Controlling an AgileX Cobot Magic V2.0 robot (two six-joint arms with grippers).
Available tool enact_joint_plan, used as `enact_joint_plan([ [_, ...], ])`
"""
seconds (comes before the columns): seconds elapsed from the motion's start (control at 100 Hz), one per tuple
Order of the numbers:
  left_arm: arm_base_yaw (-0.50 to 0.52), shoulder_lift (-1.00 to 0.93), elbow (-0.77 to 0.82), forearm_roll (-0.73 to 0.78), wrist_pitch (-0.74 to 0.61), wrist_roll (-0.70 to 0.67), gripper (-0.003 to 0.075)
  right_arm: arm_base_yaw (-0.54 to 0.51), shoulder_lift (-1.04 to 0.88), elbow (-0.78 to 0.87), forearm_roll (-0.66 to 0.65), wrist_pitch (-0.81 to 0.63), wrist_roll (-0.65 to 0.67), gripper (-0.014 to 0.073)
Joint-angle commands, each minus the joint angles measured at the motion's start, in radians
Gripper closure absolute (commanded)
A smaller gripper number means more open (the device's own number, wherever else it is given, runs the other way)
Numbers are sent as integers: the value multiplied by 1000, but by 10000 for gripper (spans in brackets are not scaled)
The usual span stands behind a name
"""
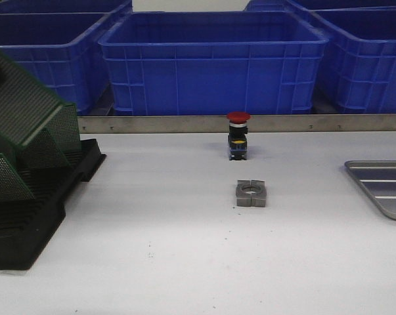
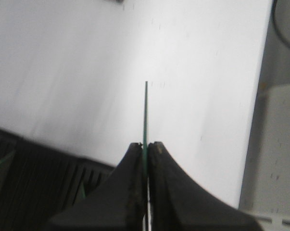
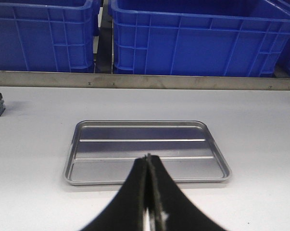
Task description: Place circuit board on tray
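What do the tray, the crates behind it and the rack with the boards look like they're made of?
The tray looks like bare metal, probably aluminium or steel: silver-grey with a soft sheen. The crates look like moulded plastic: glossy blue with ribbed walls. The rack seems to be matte black plastic with fine slots.

Even overhead light, blurred wrist foregrounds
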Motion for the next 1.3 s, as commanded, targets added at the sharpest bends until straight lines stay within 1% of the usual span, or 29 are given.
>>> enact_joint_plan([
  [0.0, -35, -15, -30, -169, 67, -5, 737, -2, -20, 1, -4, -74, -6, 652],
  [0.27, -226, 51, -30, -324, 16, -5, 737, -2, -20, 1, -4, -74, -6, 652],
  [0.44, -313, 56, -30, -331, -27, -5, 737, -2, -20, 1, -4, -74, -6, 652],
  [0.56, -330, 56, -30, -331, -27, -5, 737, -2, -20, 1, -4, -75, -6, 652],
  [0.87, -330, 56, -30, -331, -27, -5, 737, -3, -20, 1, -5, -96, -6, 652],
  [1.0, -330, 56, -30, -331, -27, -5, 737, -3, -20, -8, 25, -108, -4, 652],
  [1.06, -330, 56, -30, -331, -27, -5, 737, -3, -20, -35, 31, -85, -4, 652],
  [1.11, -330, 56, -30, -331, -27, -5, 737, -3, -20, -72, 31, -34, -4, 652],
  [1.29, -330, 56, -30, -331, -27, -5, 737, -3, 52, -261, 31, 238, -5, 652],
])
